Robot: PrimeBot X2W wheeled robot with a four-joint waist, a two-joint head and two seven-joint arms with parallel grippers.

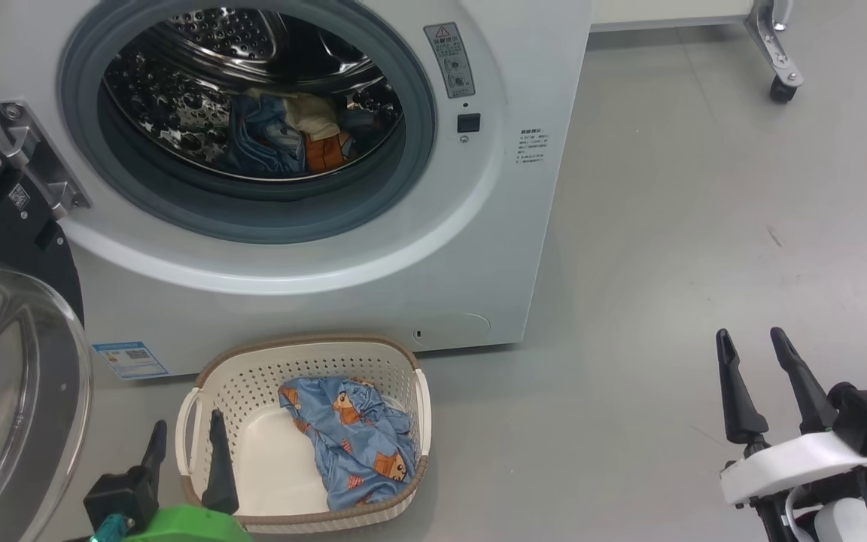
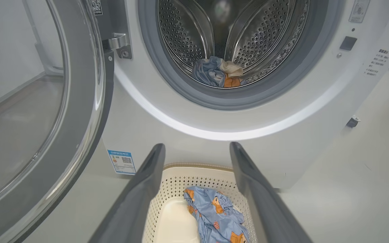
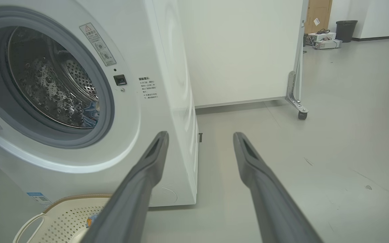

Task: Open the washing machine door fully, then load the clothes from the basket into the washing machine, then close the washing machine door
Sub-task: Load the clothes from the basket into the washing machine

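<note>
The white washing machine (image 1: 479, 248) stands with its round door (image 1: 12, 361) swung wide open at the left. Light-blue and cream clothes (image 1: 283, 135) lie at the bottom of its steel drum (image 2: 221, 37). On the floor in front sits the cream basket (image 1: 305, 354), holding one blue printed garment (image 1: 358, 440). My left gripper (image 1: 187, 429) is open and empty, just above the basket's near left edge. My right gripper (image 1: 751, 337) hangs open and empty over bare floor well to the right of the basket. In the left wrist view the basket (image 2: 194, 175) and garment (image 2: 214, 212) lie between my fingers (image 2: 140, 189).
A white panel on castor wheels (image 1: 780, 83) stands on the grey floor behind and to the right of the machine. A dark bin (image 3: 346, 30) and boxes sit far off at the back wall. Open floor stretches to the right of the machine.
</note>
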